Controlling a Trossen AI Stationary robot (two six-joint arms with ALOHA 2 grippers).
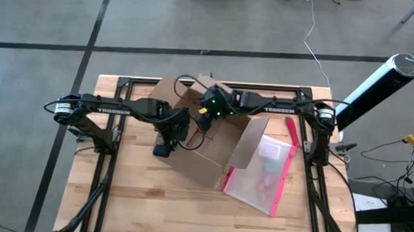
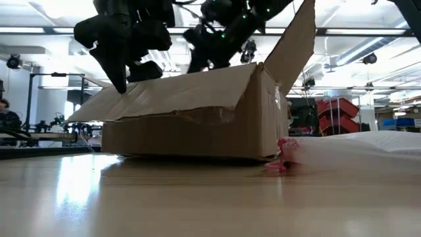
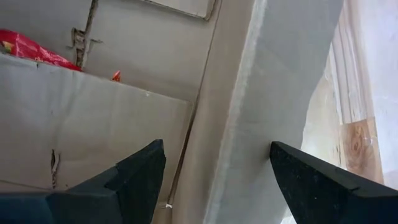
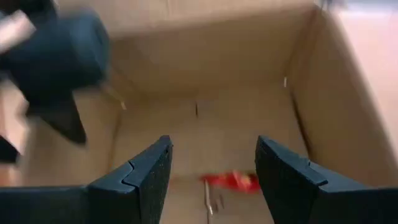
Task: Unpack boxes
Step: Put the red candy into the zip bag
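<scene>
High view puts the cardboard box [image 1: 212,149] mid-table, flaps thrown open, both arms meeting over it. One long flap [image 1: 250,142] stands up on the right side, and just beside it a pink-edged zip pouch [image 1: 268,179] lies flat on the wooden table [image 1: 150,213], apparently already out of the way. The left gripper [image 3: 214,171] hangs spread over the box's near-left flap [image 2: 164,95], its fingers [image 3: 140,171] straddling the edge, probably to press that flap down and keep the opening clear. The right gripper [image 4: 211,171] points down into the box, jaws apart and empty, lined up over a small red item [image 4: 230,180] on the floor, likely the next thing to lift out.
</scene>
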